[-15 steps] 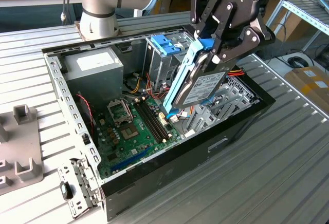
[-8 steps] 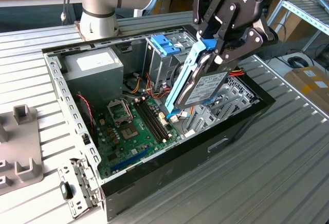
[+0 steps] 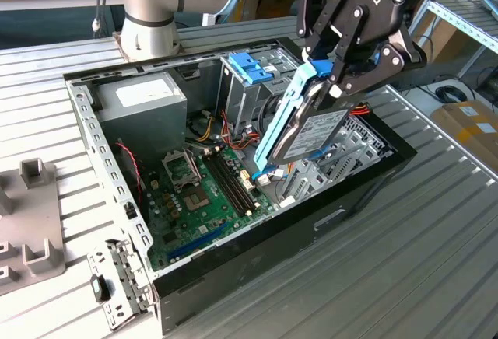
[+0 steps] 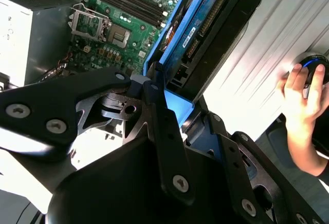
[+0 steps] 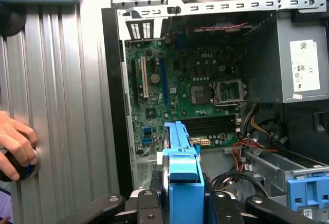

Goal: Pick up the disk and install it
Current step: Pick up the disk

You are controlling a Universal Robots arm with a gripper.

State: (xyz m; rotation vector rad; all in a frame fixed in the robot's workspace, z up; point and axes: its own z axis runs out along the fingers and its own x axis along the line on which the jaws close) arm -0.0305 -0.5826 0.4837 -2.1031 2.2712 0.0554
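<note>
The disk (image 3: 315, 133), a dark silver drive with a white label and a blue frame, hangs tilted over the open computer case (image 3: 99, 152), above the bay on the exterior view's right. My black gripper (image 3: 333, 71) is shut on the disk's upper end, its fingers pressing the blue frame. In the second wrist view the disk (image 4: 203, 26) runs away from the gripper (image 4: 180, 103), edge on and showing its connectors. In the first wrist view the blue frame (image 5: 181, 152) stands between the fingers above the motherboard (image 5: 180, 88).
Inside the case lie the green motherboard (image 3: 204, 191), a grey power supply box (image 3: 144, 99) and a blue latch on a metal cage (image 3: 249, 67). A person's hand (image 4: 303, 90) rests on a black puck on the ribbed table. Grey fixtures (image 3: 31, 222) and a metal bracket (image 3: 117, 277) lie at the exterior view's left.
</note>
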